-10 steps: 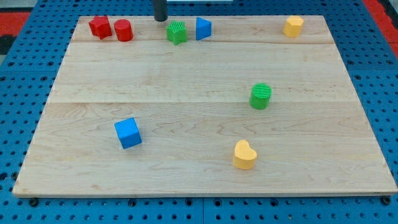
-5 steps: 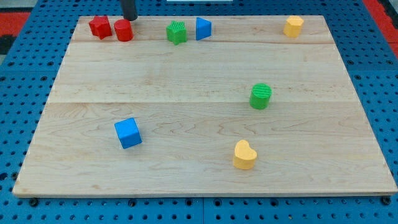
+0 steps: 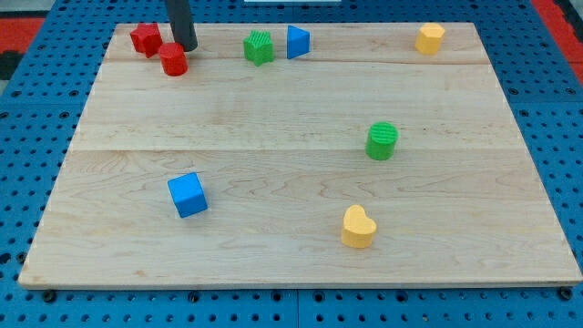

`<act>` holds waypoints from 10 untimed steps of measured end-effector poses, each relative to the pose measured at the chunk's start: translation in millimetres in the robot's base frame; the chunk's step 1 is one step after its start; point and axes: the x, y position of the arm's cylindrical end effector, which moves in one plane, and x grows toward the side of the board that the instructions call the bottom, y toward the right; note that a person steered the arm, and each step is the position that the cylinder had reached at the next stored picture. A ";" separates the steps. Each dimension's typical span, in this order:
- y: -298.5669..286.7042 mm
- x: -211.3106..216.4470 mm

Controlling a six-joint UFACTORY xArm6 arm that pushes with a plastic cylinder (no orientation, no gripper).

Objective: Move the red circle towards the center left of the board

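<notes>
The red circle (image 3: 174, 60) sits near the board's top left corner, just below and right of a red star-like block (image 3: 146, 39). My tip (image 3: 186, 46) stands right behind the red circle, on its upper right side, touching or almost touching it. The dark rod rises from there out of the view's top.
A green block (image 3: 260, 46) and a blue triangle (image 3: 297, 42) stand along the top edge. A yellow block (image 3: 430, 38) is at the top right. A green cylinder (image 3: 383, 141) is right of centre. A blue cube (image 3: 188, 195) is at lower left, a yellow heart (image 3: 358, 227) at lower middle.
My tip moved left along the top edge, then down the board against the red circle. The red circle has shifted down and slightly left.
</notes>
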 end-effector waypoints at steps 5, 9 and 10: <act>0.0 15.7; -0.1 30.1; -0.1 40.2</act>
